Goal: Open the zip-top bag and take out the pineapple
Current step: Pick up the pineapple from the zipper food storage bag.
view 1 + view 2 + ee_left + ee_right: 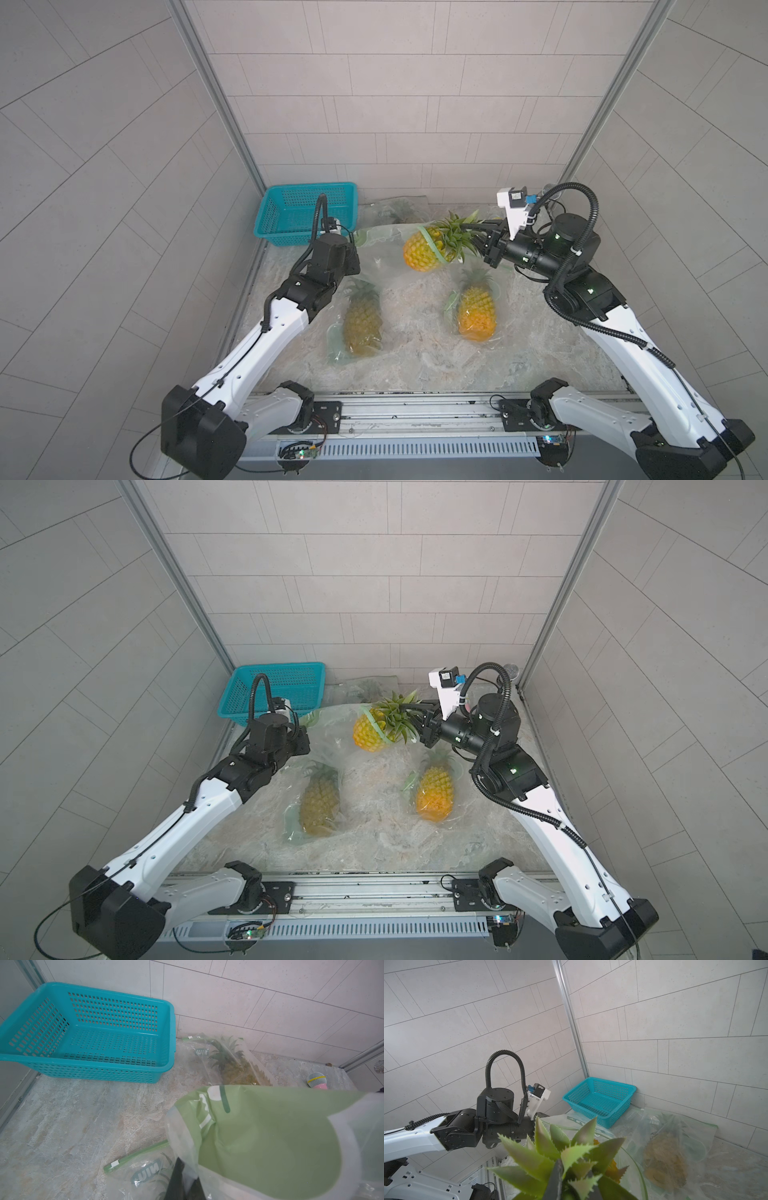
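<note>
Both top views: pineapple (422,254) is seen halfway out of the zip-top bag (380,247), green zip rim looped round the fruit, leafy crown pinched by the right gripper (473,236). Bag film is clamped by the left gripper (187,1187), jaws pressed together.

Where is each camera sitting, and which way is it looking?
Top views: high above the arm bases, looking down at the table; left arm and right arm show.
Left wrist: on the left arm, facing the basket; left gripper pinches the bag.
Right wrist: on the right arm, facing the left arm; right gripper holds the pineapple.
Shared: both wrist views show the basket.
</note>
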